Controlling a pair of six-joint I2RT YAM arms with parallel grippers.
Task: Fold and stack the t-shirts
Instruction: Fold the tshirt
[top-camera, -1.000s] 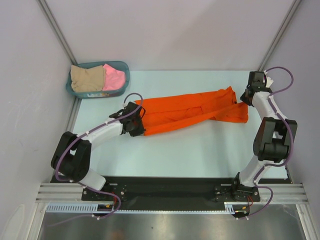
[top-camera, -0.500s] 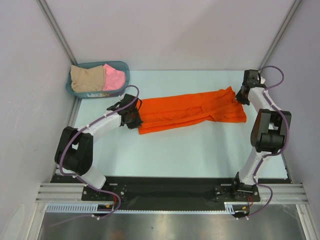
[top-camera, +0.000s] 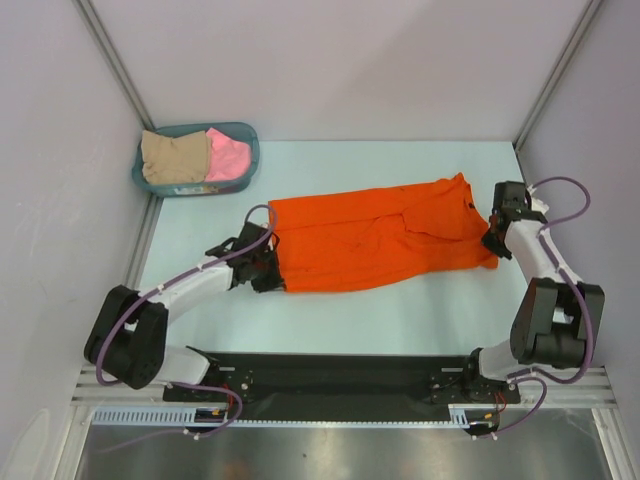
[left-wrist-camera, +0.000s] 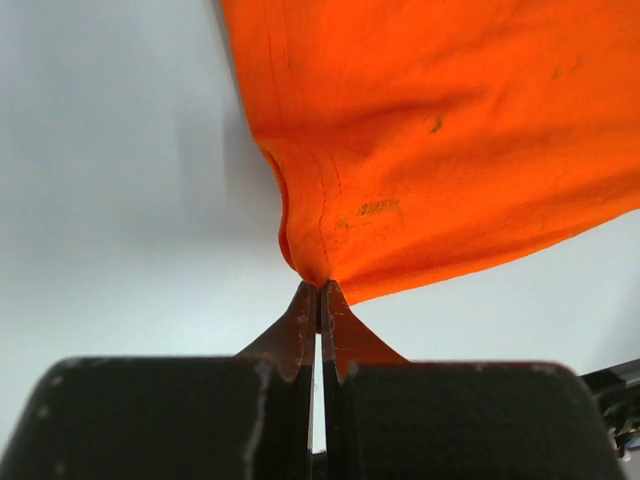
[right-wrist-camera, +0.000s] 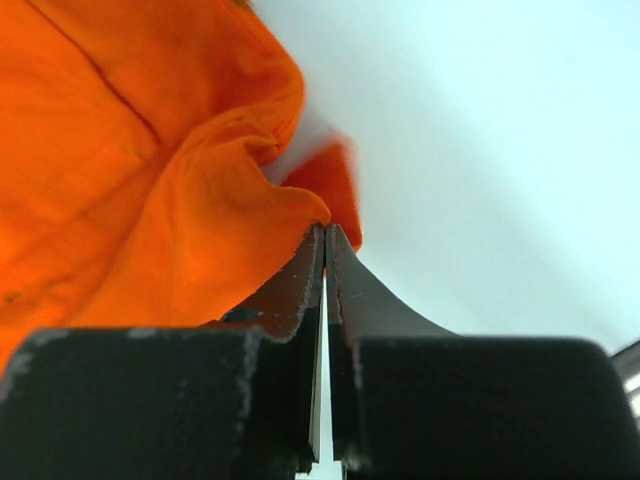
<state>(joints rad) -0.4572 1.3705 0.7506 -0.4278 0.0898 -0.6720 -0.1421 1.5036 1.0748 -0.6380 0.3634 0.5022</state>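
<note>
The orange t-shirt (top-camera: 380, 235) lies stretched sideways across the middle of the table, partly spread out. My left gripper (top-camera: 272, 272) is shut on its left near corner; in the left wrist view the cloth (left-wrist-camera: 440, 150) bunches into the pinched tips of the left gripper (left-wrist-camera: 319, 288). My right gripper (top-camera: 493, 245) is shut on the shirt's right near corner, and the orange cloth (right-wrist-camera: 150, 200) meets the closed tips of the right gripper (right-wrist-camera: 325, 232). The pink t-shirt (top-camera: 229, 155) and the beige t-shirt (top-camera: 174, 156) lie in the basket.
A teal plastic basket (top-camera: 249, 150) stands at the table's back left corner. Grey walls and metal posts close the table in on the left, back and right. The arm bases and a black rail (top-camera: 340, 375) run along the near edge.
Both grippers have pulled the shirt's near edge toward the front of the table. The shirt now covers a wider, flatter area than the narrow strip of a second ago.
</note>
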